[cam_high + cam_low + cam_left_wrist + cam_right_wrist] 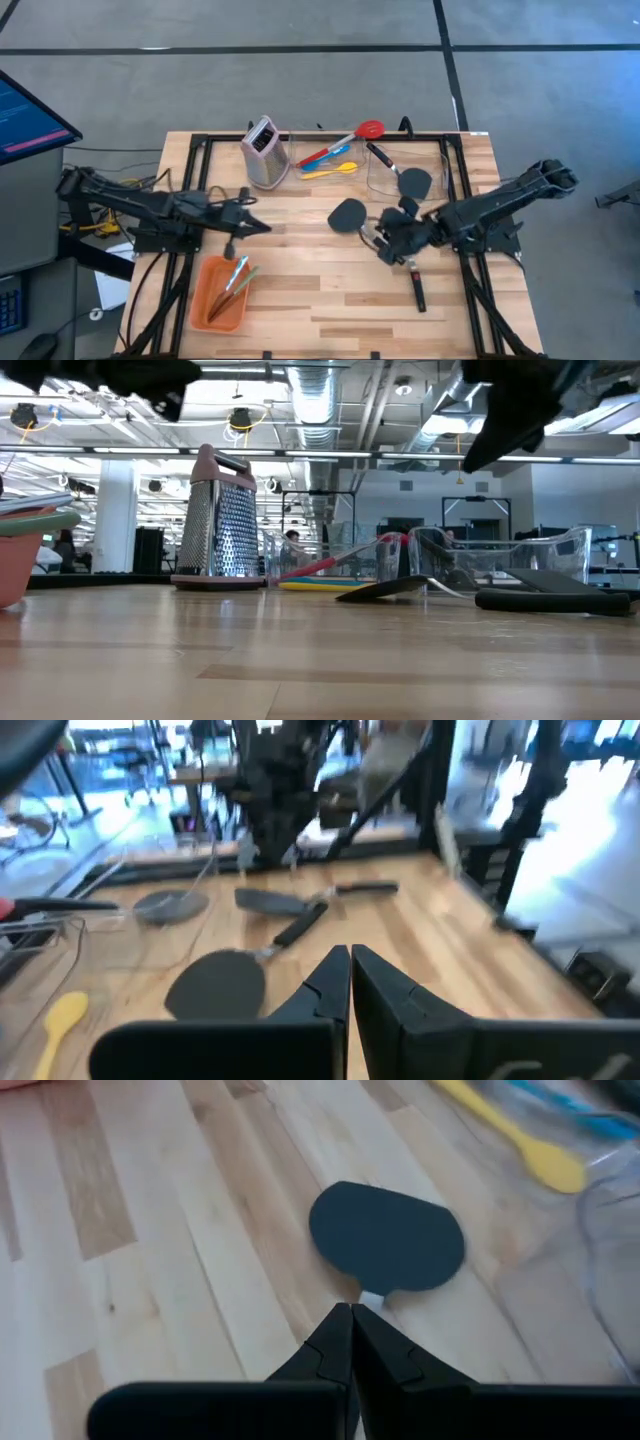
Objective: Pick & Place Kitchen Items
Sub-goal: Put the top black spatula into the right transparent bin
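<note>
A black spatula lies on the table near its middle, blade [347, 213] toward the left and handle [419, 288] toward the near right. In the low view its blade [400, 588] and handle [550, 600] rest on the wood. My right gripper [385, 243] hangs shut above its neck [370, 1298], raised well off the table [500, 430]. My left gripper [262, 227] is shut and in the air left of the blade [215, 985]. A second black spatula [410, 181] lies in a clear bin. Red [345, 142], blue [335, 154] and yellow [330, 170] spoons lie at the far side.
A metal box grater [265, 152] stands at the far side, left of the spoons. An orange tray [205, 290] at the near left holds thin green- and silver-handled tools [238, 275]. Clear bins [440, 170] sit at the far right. Bare wood lies along the near edge.
</note>
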Action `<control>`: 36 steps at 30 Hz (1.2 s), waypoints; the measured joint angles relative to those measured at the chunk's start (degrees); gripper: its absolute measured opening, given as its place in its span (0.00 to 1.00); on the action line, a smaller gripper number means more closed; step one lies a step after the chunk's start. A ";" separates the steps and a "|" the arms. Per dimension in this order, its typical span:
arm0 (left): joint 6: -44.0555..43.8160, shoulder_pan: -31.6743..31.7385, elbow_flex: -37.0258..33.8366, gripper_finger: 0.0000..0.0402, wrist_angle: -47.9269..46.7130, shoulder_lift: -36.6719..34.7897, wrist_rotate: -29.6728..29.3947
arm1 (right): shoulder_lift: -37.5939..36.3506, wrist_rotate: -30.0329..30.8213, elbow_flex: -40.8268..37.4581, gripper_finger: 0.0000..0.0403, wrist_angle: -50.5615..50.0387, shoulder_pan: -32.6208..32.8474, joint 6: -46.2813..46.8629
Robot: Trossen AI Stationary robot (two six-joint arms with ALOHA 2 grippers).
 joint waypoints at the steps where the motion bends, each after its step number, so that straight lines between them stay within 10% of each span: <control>1: -0.80 -0.28 -1.76 0.00 1.45 -2.20 -0.02 | 0.00 -2.06 0.01 0.00 0.85 -1.61 -1.33; 14: -5.24 -2.86 -12.47 0.00 5.93 -17.04 -0.05 | 0.83 -13.23 0.06 0.04 3.09 -15.79 -4.50; 27: -5.47 -2.84 -12.65 0.00 6.75 -16.67 -0.11 | 20.49 -13.47 0.02 0.51 3.51 -17.22 -2.64; 36: -5.47 -2.84 -12.65 0.00 6.71 -16.65 -0.14 | 26.26 -15.49 0.18 0.62 8.19 -17.16 -2.53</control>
